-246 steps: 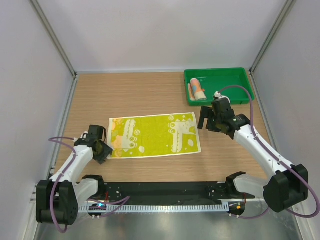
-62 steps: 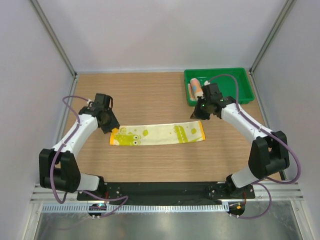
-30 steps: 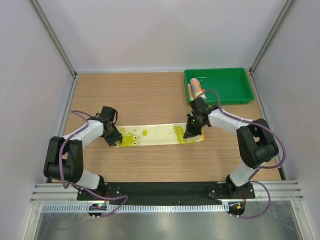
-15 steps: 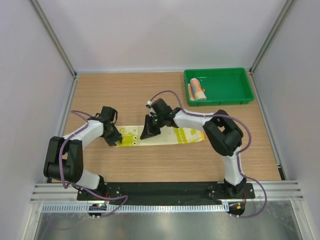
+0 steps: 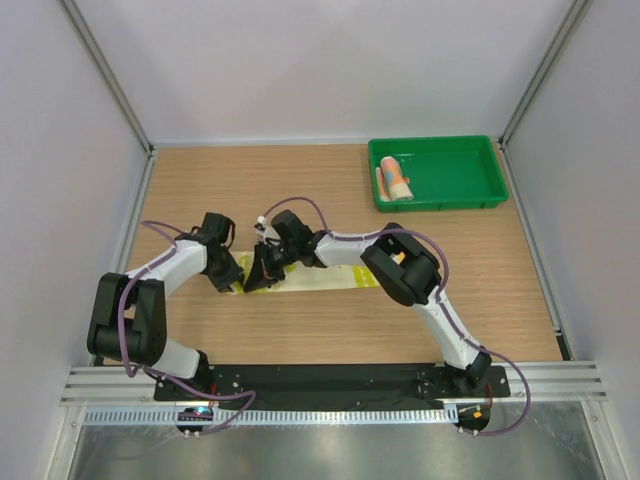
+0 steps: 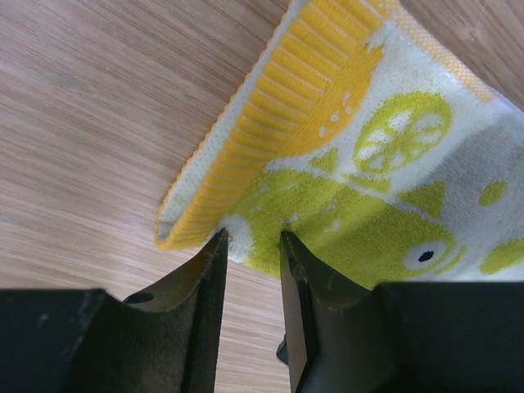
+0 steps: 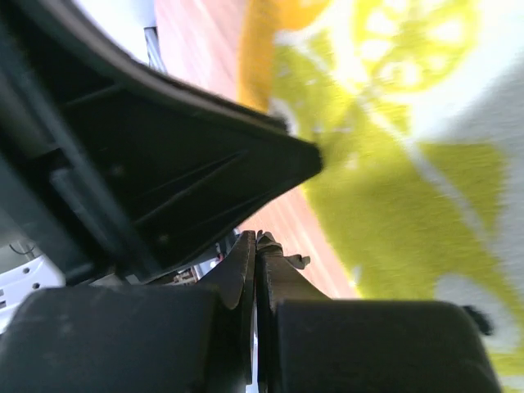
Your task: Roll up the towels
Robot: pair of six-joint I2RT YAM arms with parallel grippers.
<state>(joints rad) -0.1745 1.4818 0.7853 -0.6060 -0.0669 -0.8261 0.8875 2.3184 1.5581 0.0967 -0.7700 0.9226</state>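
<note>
The yellow towel (image 5: 335,276) lies on the table folded into a long narrow strip, running left to right. My left gripper (image 5: 232,280) sits at its left end. In the left wrist view its tips (image 6: 250,237) rest on the near edge of the yellow towel (image 6: 352,188), jaws a little apart with wood showing between them. My right gripper (image 5: 252,283) reaches across the strip and stands just right of the left one. It is shut (image 7: 256,237) on nothing, low over the towel (image 7: 409,188). The light blue and orange-pink towel (image 5: 395,178) lies rolled in the tray.
A green tray (image 5: 455,175) stands at the back right of the wooden table. White walls and metal posts close in the sides and back. The right arm lies stretched across the middle of the table, over the strip.
My right gripper has slid left along the yellow strip, from its right end to beside the left gripper. The left gripper has stayed at the left end.
</note>
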